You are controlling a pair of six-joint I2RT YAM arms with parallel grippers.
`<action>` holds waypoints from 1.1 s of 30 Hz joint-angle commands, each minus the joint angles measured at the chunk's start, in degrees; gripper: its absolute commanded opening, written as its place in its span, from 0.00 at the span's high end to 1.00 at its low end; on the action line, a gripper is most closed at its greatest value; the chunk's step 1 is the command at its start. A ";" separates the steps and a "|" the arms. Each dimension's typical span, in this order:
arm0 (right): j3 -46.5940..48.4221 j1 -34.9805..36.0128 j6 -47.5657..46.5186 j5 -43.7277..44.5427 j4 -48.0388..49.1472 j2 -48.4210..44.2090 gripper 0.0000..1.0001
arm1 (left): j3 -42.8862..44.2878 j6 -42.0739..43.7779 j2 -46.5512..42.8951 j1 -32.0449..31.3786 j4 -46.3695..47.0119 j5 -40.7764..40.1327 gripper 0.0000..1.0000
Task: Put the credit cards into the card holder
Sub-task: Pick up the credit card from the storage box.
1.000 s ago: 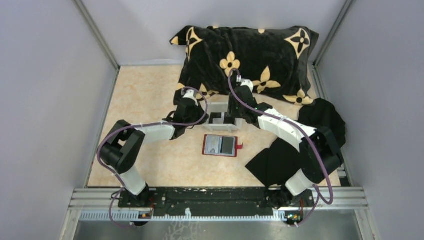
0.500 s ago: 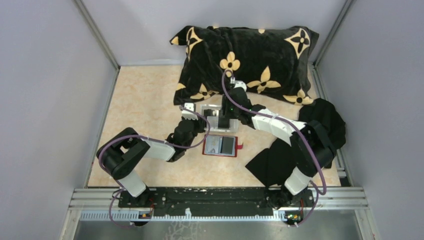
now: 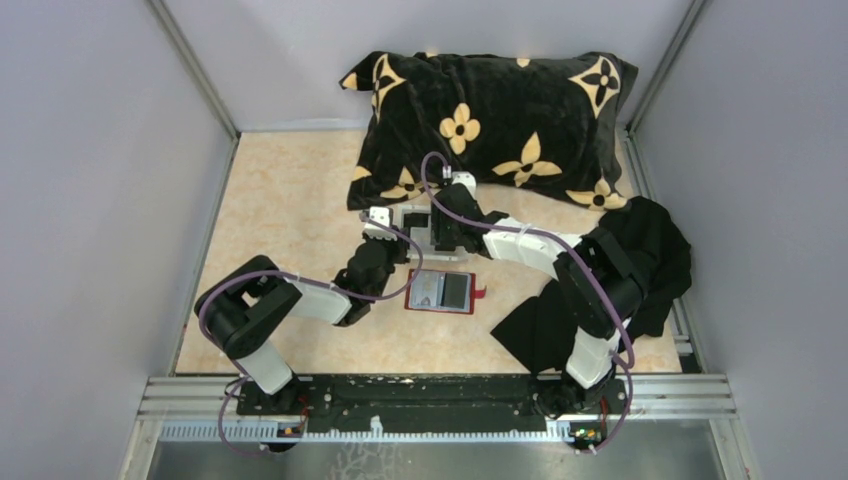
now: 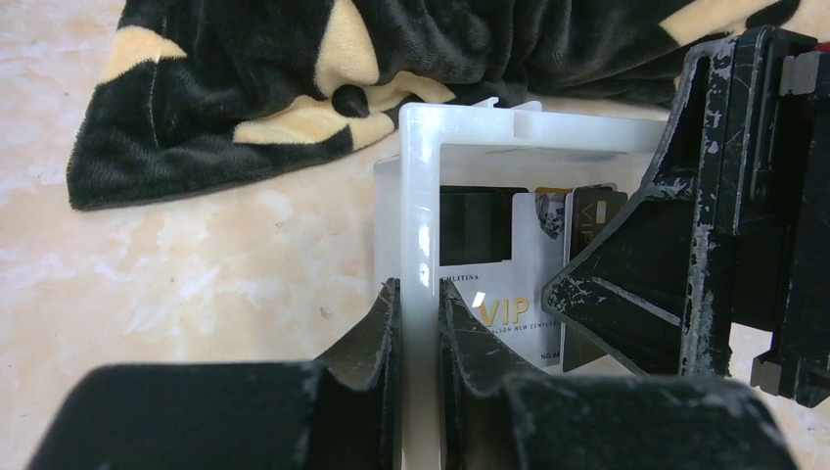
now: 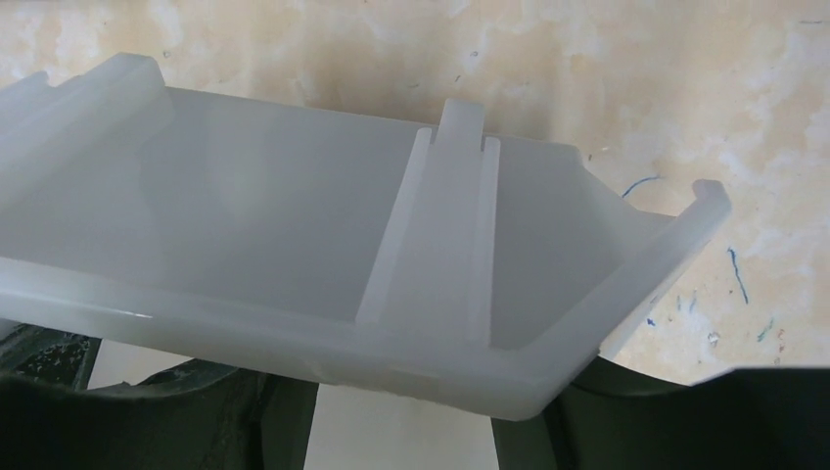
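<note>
a black pillow [image 3: 490, 110] is patterned with yellow flowers; the holder [image 3: 441, 291] is coloured red, the tray [image 4: 419, 196] white, the table [image 3: 290, 190] marbled beige.

The whole table [image 3: 290, 190] is viewed steeply from above and behind the arm bases. The white tray [image 4: 421, 147], shared by all three views, is seen low and close past the left gripper [image 4: 419, 294], and even nearer from the right wrist.
</note>
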 commanded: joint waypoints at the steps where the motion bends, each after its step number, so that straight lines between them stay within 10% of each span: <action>1: 3.14 0.25 -0.36 5.32 -2.10 1.28 0.43 | 0.42 -1.05 -0.19 -0.23 9.10 -0.65 1.00; 33: -1.14 -0.55 0.77 13.92 -6.66 -3.72 0.92 | 0.23 -1.27 1.38 -0.23 7.51 -0.59 1.00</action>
